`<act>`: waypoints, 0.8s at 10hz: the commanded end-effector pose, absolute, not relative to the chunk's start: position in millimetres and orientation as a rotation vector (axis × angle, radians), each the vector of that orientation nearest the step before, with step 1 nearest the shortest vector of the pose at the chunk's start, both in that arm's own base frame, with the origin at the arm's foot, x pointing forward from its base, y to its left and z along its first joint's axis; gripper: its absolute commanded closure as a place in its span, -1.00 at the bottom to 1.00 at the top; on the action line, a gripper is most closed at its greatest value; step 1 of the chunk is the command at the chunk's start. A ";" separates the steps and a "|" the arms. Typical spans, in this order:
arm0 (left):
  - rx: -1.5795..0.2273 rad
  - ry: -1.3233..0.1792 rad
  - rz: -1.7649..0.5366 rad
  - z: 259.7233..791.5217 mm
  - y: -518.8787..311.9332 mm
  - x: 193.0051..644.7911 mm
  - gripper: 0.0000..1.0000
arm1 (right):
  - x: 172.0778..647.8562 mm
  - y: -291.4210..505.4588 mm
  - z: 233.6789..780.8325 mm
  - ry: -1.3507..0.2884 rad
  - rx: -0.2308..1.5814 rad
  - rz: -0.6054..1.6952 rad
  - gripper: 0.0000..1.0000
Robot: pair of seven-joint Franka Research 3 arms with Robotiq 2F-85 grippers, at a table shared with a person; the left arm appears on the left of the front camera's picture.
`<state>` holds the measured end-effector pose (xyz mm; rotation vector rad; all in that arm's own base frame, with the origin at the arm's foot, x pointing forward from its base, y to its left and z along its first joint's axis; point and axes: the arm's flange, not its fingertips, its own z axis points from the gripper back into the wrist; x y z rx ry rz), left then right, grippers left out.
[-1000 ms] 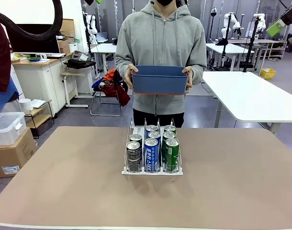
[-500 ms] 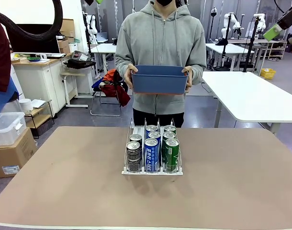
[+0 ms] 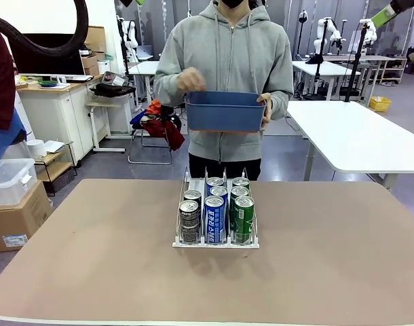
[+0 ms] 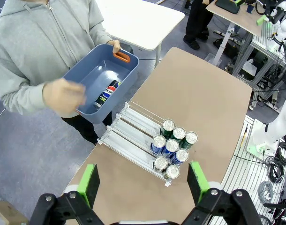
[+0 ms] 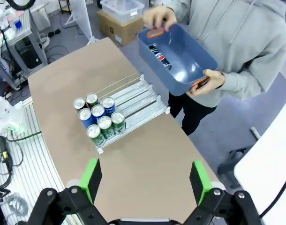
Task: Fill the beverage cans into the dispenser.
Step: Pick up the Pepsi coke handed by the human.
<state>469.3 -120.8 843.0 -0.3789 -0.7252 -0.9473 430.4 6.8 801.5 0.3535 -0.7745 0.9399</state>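
The dispenser stands mid-table with several beverage cans in it: dark ones in the left lane, blue in the middle, green on the right. From above, the cans crowd one end of the dispenser, and its end nearer the person is bare. A person holds a blue bin with one can lying inside. My left gripper and right gripper hang open high above the table, nothing between their fingers. In the right wrist view a can lies in the bin, beyond the dispenser.
The brown table is bare around the rack. One of the person's hands hovers over the bin's rim; the other grips its side. A white table stands far right, boxes far left.
The person's hand on the picture's left has let go of the bin and risen above its rim. The cans and rack have not moved.
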 end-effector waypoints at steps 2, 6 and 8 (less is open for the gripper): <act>-0.383 -0.721 -0.951 845.4 -119.5 469.8 -1.00 | 452.0 -3.3 818.2 -0.826 0.386 0.972 -1.00; -0.383 -0.721 -0.951 845.4 -119.5 469.8 -1.00 | 447.2 -1.4 816.5 -0.802 0.370 0.949 -1.00; -0.383 -0.721 -0.951 845.4 -119.5 469.8 -1.00 | 447.2 -1.4 816.5 -0.802 0.370 0.949 -1.00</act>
